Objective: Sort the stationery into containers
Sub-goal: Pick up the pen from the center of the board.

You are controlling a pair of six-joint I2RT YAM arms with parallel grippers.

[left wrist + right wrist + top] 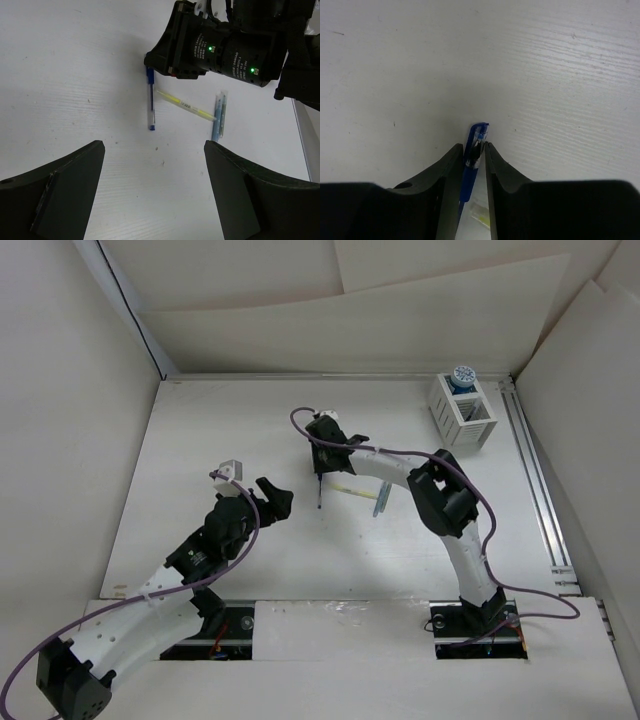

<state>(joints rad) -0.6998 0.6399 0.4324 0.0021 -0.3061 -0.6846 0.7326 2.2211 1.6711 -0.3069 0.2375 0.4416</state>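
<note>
The dark blue pen (476, 145) lies on the white table with its cap end between my right gripper's (475, 152) jaws, which are shut on it. From above, the right gripper (320, 455) is at the table's middle and the pen (319, 490) points toward the near edge. The pale-yellow stick (345, 488) and the light-blue stick (381, 502) lie just right of it. My left gripper (275, 498) is open and empty, left of the pen; its wrist view shows pen (150, 100), yellow stick (185, 105) and blue stick (219, 115). One blue-and-white roll (462, 377) sits in the white organizer's (452, 418) far compartment. The other roll is not in view.
White walls enclose the table on the left, back and right. A metal rail (540, 495) runs along the right edge. The right arm's black wrist (225, 45) hangs above the sticks in the left wrist view.
</note>
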